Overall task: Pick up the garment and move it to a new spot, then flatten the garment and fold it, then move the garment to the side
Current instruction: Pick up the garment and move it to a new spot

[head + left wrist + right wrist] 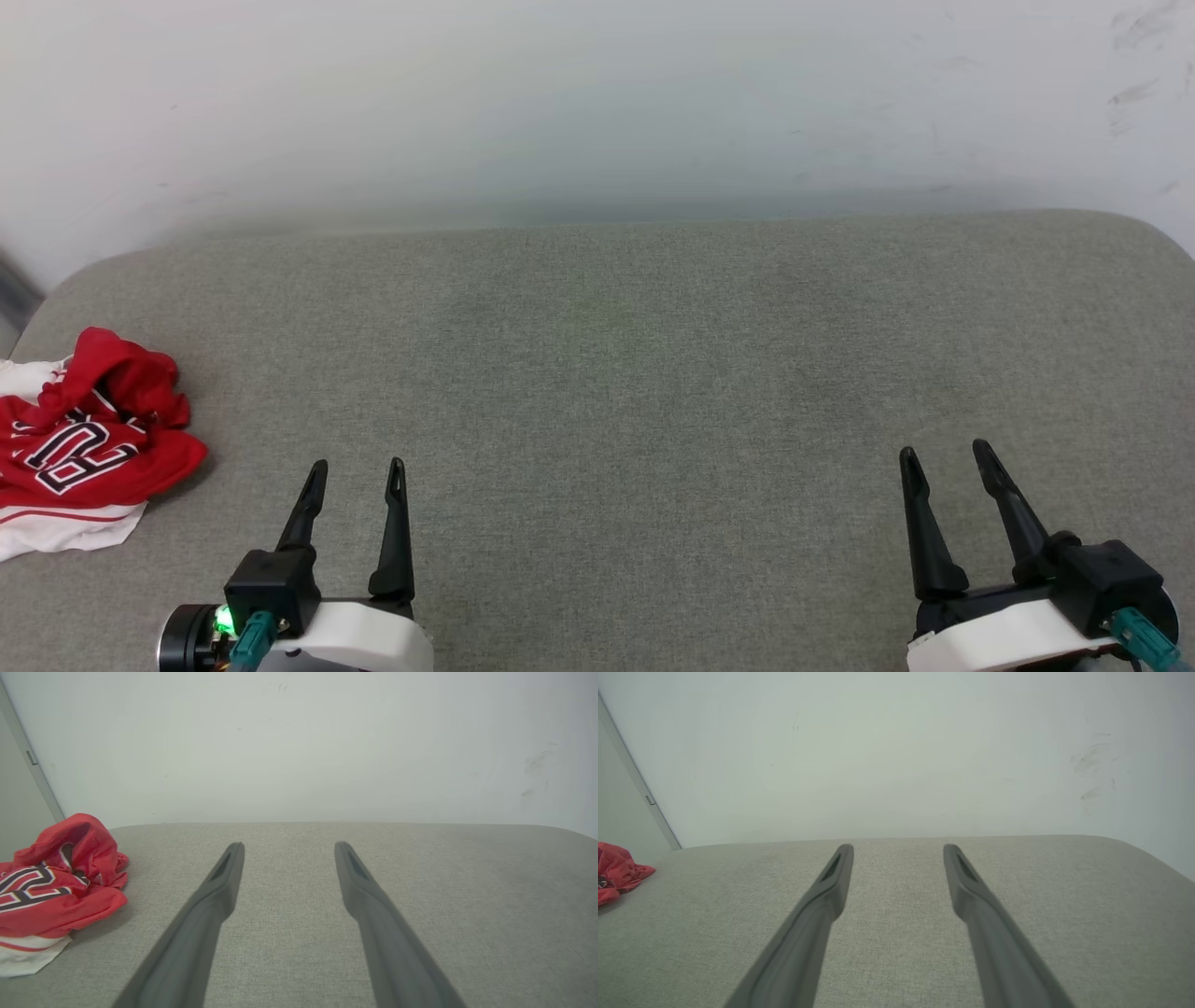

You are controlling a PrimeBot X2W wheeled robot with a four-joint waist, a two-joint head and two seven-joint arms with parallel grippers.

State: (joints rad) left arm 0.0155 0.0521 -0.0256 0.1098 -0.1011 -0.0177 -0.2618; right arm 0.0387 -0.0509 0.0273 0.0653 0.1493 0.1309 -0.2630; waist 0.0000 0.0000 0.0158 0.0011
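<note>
Both sets of jaws are open and hold nothing. My left jaws sit low on the left in the head view and my right jaws sit low on the right. Their dark fingers (219, 891) point away from me, over the grey cushion (607, 373). They do not touch it.

I see the garment (84, 439) far out on the left side of the cushion. It is just to the left of my left jaws, not touching them, and well apart from my right jaws. It lies in a bunched-up heap. Most of it is bright red. A white part sticks out flat at the near side, with a thin red stripe on it. On the red cloth there are big black marks with white edges.

The marks are folded and turned sideways, so I cannot read them. The left edge of the head view cuts the heap off. The left wrist view shows the garment (88, 905) closer, with a red hump on top, but it is cut off there too. In the right wrist view I get a small red bit of the garment (619, 870) at the left edge. The heap is too crumpled for me to pick out any sleeves or a neck. A pale wall (597, 112) stands behind the cushion.
</note>
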